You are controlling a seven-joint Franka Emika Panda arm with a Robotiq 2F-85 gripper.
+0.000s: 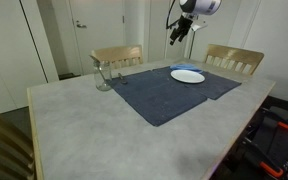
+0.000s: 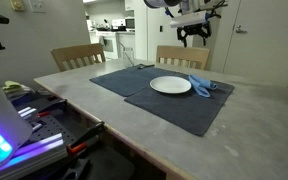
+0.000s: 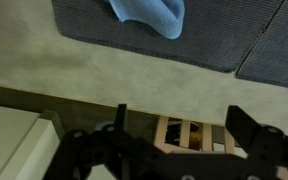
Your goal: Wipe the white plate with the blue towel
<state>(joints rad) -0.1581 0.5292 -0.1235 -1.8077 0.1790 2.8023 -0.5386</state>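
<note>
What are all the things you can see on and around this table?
table: one, pale grey top, middle of the room
mats: two it seems, dark blue-grey, overlapping on the table
white plate: one, white, on the mats
blue towel: one, blue, crumpled on the mats right beside the plate
glass container: one, clear, on the bare tabletop near a mat corner
chairs: three, light wood, around the table
cluttered gear: count unclear, mixed colours, beside the table
gripper: one, black, open and empty, in the air above the table's far edge
</note>
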